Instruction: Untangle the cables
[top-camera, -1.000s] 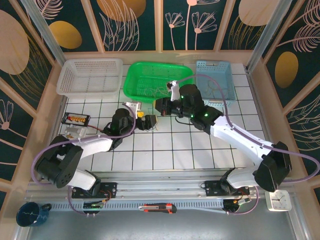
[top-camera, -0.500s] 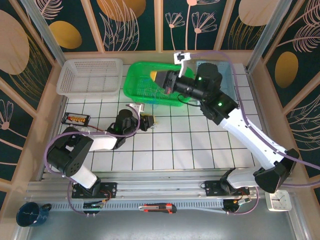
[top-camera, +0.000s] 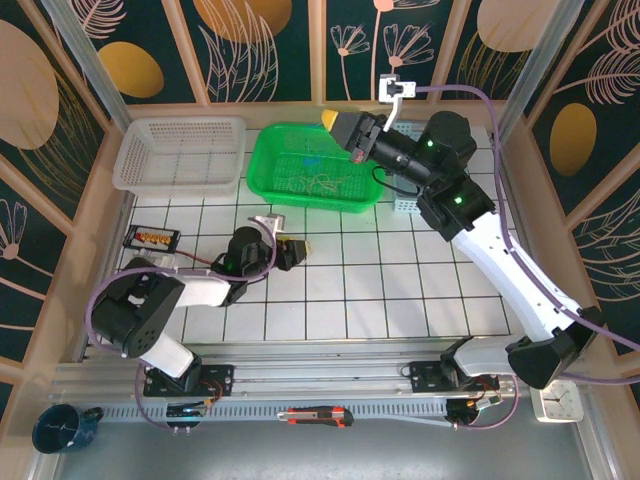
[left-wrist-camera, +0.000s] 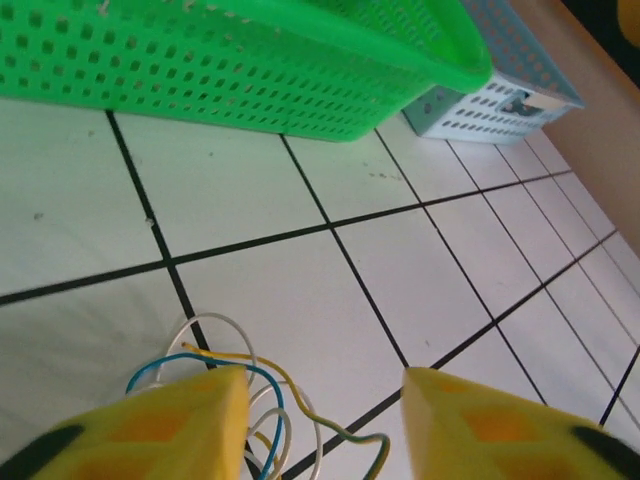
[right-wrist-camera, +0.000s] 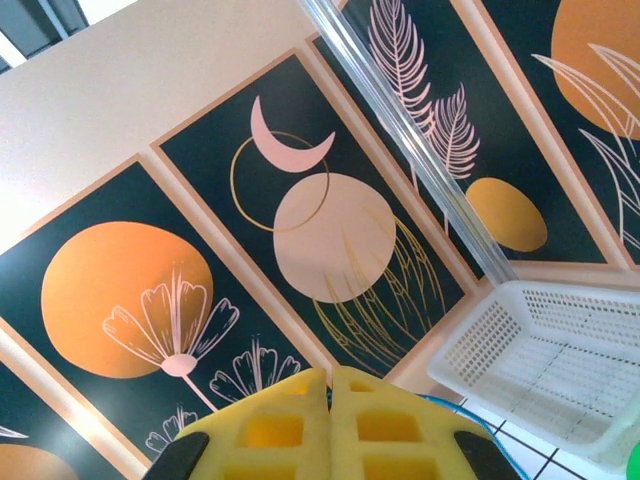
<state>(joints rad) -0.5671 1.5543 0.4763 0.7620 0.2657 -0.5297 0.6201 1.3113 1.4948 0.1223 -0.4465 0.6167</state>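
Thin floppy cables (left-wrist-camera: 250, 400), blue, white and yellow, lie in a loose curl on the white tiled table top (top-camera: 380, 290). They are just in front of the left gripper (top-camera: 298, 248), left of table centre. In the left wrist view the loops sit between and under the two yellow fingers (left-wrist-camera: 180, 420). Left gripper (left-wrist-camera: 320, 385) is low over the tile with its fingers about half open. It grips nothing, and I can't tell if the tips touch the table.

More thin tan-yellow wire (top-camera: 320, 183) sits tangled inside the green perforated plastic basket (top-camera: 265, 160), which is at the back centre of the table. In the left wrist view the basket's wall (left-wrist-camera: 250, 70) is a tile or so beyond the cables.

Right gripper (top-camera: 332, 121) is high up above the basket's back rim, pointing at the patterned wall. In the right wrist view its yellow fingers (right-wrist-camera: 270, 430) are pressed together with only a seam showing between them (right-wrist-camera: 330, 385). A thin blue curve runs just beside the right finger. I can't tell whether it is a wire or whether it is pinched.

The pale blue perforated plastic basket (top-camera: 405, 205) touches the green one's right side and is mostly under the right arm. The white plastic mesh basket (top-camera: 180, 130) is at back left, apart from the green one. A small black tray with orange parts (top-camera: 150, 238) is at the left edge, and a red-and-black utility knife (top-camera: 315, 415) lies on the front rail.
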